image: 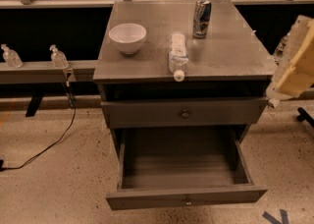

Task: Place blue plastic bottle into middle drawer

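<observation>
The blue plastic bottle [177, 53] lies on its side on the grey cabinet top [230, 53], its white cap pointing to the front edge. The middle drawer [181, 164] is pulled out below, and its flat floor is bare. Its slim front panel has a small knob [187, 201]. My gripper [292, 63] is a cream-coloured shape at the right edge of the view, beside the cabinet's right front corner and well to the right of the bottle. It holds nothing that I can see.
A white bowl [127, 37] stands left of the bottle. A dark tall drink can [201, 18] stands behind it. A closed drawer front with a round knob [185, 114] sits above the open drawer. Two small pump bottles [59, 57] stand on a rail at left. A black cable [54, 142] runs across the floor.
</observation>
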Action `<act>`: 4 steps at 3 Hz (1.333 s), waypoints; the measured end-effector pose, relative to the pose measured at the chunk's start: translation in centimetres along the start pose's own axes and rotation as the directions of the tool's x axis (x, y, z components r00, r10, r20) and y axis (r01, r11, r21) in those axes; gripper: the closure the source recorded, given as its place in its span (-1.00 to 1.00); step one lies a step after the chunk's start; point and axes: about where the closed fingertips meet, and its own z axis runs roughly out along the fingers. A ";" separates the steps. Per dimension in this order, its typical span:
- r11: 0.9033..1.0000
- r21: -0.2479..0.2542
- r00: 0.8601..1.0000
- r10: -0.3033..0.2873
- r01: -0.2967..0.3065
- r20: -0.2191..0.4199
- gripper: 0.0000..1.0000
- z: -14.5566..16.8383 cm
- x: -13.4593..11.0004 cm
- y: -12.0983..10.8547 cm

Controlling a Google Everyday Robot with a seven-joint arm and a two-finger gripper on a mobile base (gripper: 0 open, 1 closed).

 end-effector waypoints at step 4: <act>0.960 0.177 0.976 0.214 -0.219 0.048 -1.00 7.9 -1.7 -10.1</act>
